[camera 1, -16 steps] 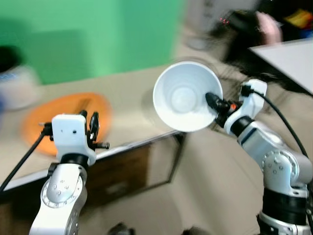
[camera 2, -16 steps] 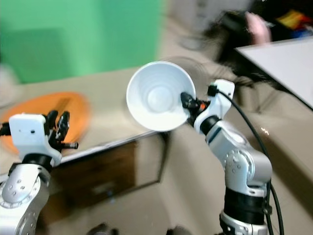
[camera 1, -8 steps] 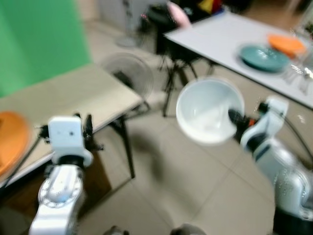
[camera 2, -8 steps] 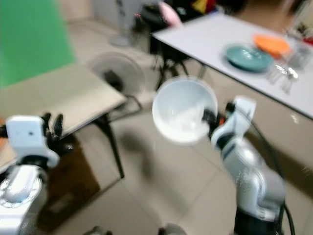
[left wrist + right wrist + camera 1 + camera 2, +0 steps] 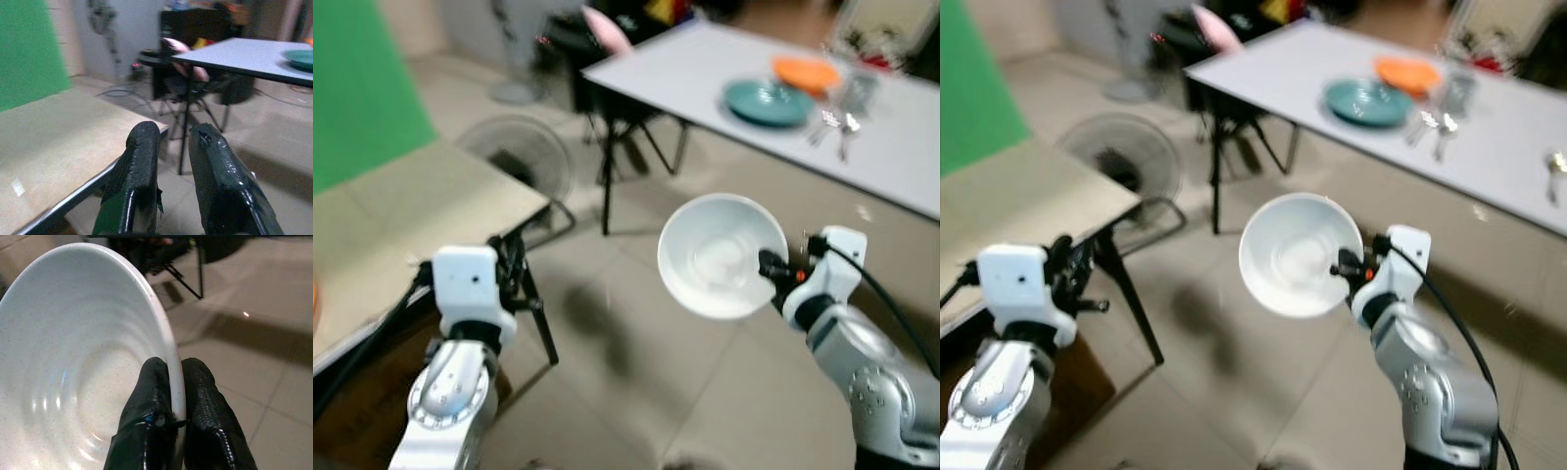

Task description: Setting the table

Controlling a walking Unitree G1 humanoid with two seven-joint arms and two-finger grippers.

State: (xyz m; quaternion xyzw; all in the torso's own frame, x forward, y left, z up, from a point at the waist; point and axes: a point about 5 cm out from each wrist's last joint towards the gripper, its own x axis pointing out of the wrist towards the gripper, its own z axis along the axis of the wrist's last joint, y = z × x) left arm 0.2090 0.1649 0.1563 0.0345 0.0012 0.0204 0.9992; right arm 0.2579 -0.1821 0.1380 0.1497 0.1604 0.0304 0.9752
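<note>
The right gripper (image 5: 172, 382) pinches the rim of a white bowl (image 5: 715, 253), one black finger (image 5: 149, 401) inside the rim and the other outside, both pressed tight against it. The bowl is carried in the air above the tiled floor (image 5: 636, 392), tipped so its hollow faces the head camera, well apart from either table.

The left gripper (image 5: 173, 147) is raised in front of the robot with nothing between its fingers (image 5: 139, 161); they stand nearly together with a narrow gap. It hangs near the edge of a beige table (image 5: 401, 211) on the robot's left, beside a green wall (image 5: 357, 88).

Ahead and to the right stands a long white table (image 5: 1332, 69). Toward its near edge lies a teal plate (image 5: 1364, 101) and, just beyond it, an orange plate (image 5: 1407, 71). Some cutlery (image 5: 1433, 125) lies beside the teal plate, too blurred to tell apart. A floor fan (image 5: 514, 157) stands on the tiles between the two tables, and a dark chair with something pink on it (image 5: 607, 29) sits at the white table's near corner
</note>
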